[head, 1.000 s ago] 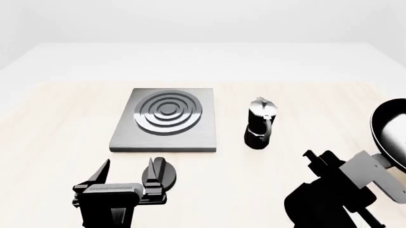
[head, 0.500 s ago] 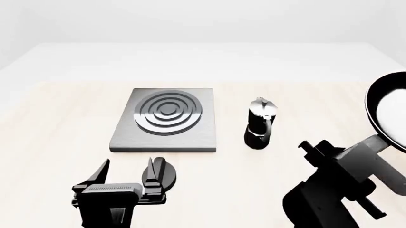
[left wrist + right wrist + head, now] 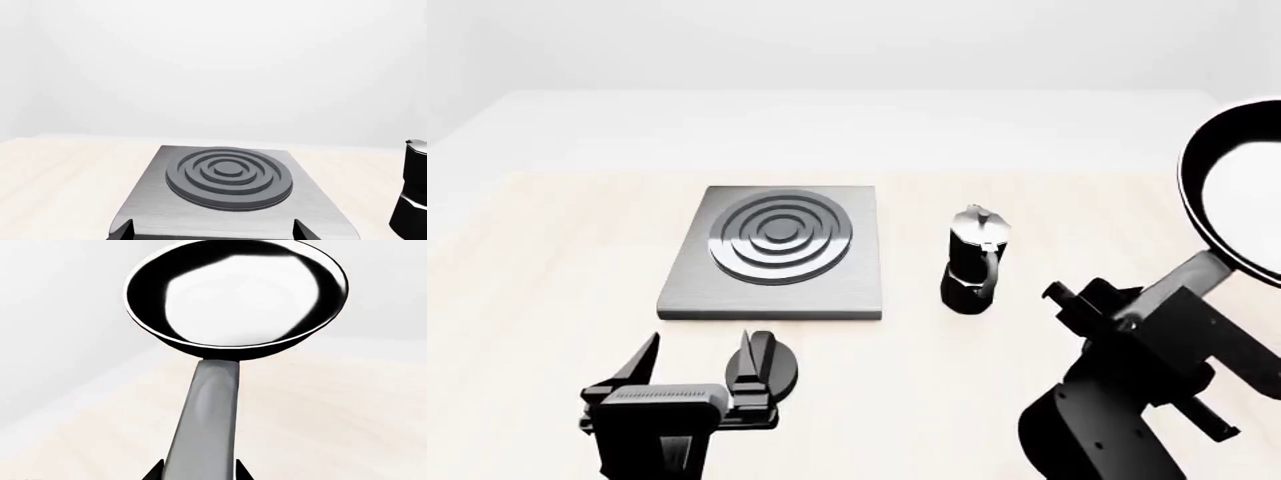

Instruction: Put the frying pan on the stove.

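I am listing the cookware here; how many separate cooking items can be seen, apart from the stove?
2. The frying pan is held up at the far right by the right end effector. The moka pot stands on the table right of the stove.

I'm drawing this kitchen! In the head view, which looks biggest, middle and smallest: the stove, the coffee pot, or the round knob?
1. The stove looks biggest.
2. The coffee pot is middle.
3. The round knob looks smallest, though it sits nearer the camera and is partly hidden by the left gripper.

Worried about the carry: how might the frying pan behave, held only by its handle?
The frying pan is held at its handle's end by the right pincer, so it likely feels front-heavy and may droop. The glossy handle could twist or slip. It looks rigid.
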